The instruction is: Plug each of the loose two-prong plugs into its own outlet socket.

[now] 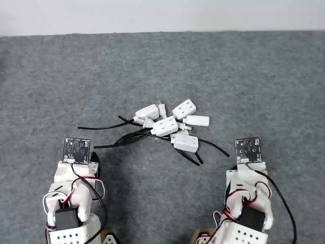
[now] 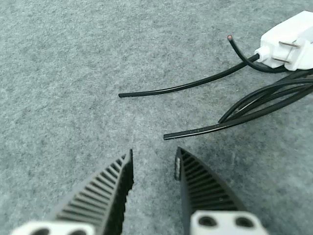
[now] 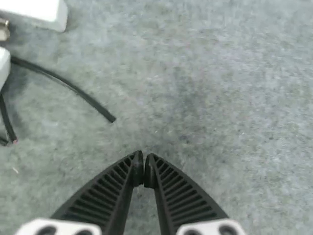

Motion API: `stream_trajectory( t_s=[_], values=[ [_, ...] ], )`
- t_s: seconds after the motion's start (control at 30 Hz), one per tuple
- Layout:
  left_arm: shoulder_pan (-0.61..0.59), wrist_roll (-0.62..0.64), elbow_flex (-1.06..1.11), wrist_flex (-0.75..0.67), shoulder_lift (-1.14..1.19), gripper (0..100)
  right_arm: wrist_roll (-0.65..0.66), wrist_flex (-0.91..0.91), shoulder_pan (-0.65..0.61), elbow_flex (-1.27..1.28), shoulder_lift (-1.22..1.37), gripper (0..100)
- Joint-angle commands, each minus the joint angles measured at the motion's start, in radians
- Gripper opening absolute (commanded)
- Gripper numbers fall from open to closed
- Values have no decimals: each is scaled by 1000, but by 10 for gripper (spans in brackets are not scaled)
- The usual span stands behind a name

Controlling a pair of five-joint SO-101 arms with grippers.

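Several white two-prong plugs and outlet sockets lie in a tangled cluster (image 1: 170, 124) at the middle of the grey mat, their short black cords (image 1: 127, 137) trailing toward the arms. One socket block (image 1: 184, 109) lies at the far side and another (image 1: 165, 125) in the middle. A plug (image 1: 148, 111) shows its prongs. My left gripper (image 2: 154, 156) is open just above the mat, short of two cord ends (image 2: 168, 135), with a white plug (image 2: 288, 41) farther off. My right gripper (image 3: 143, 159) is shut and empty, near one cord end (image 3: 111, 118).
The left arm (image 1: 71, 203) and the right arm (image 1: 246, 203) sit at the near edge, well apart. Bare grey mat (image 1: 162, 61) surrounds the cluster, ending at a pale wall at the far side.
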Motion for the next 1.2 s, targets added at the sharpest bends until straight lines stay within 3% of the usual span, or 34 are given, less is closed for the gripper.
stream_trajectory(
  t_s=[0.0,0.13,0.33,0.47,0.77,0.9,1.07,1.17],
  values=[
    [-5,2,-16,-9,-5,131,5,38,1,17,-12,9],
    [-5,2,-16,21,-8,133,5,108,5,17,-12,9],
    [-5,5,-16,35,-5,134,5,21,-5,17,-12,9],
    [-3,2,-16,123,-9,133,5,94,-5,17,-12,9],
    [2,3,-16,130,-8,133,9,239,-2,17,-12,9],
    [3,2,-16,106,-11,132,2,148,-7,17,-12,9],
    [3,12,-16,-114,-11,130,2,-99,-18,17,-12,9],
    [3,138,-16,-181,-11,130,2,-208,-105,17,-12,9]
  ],
)
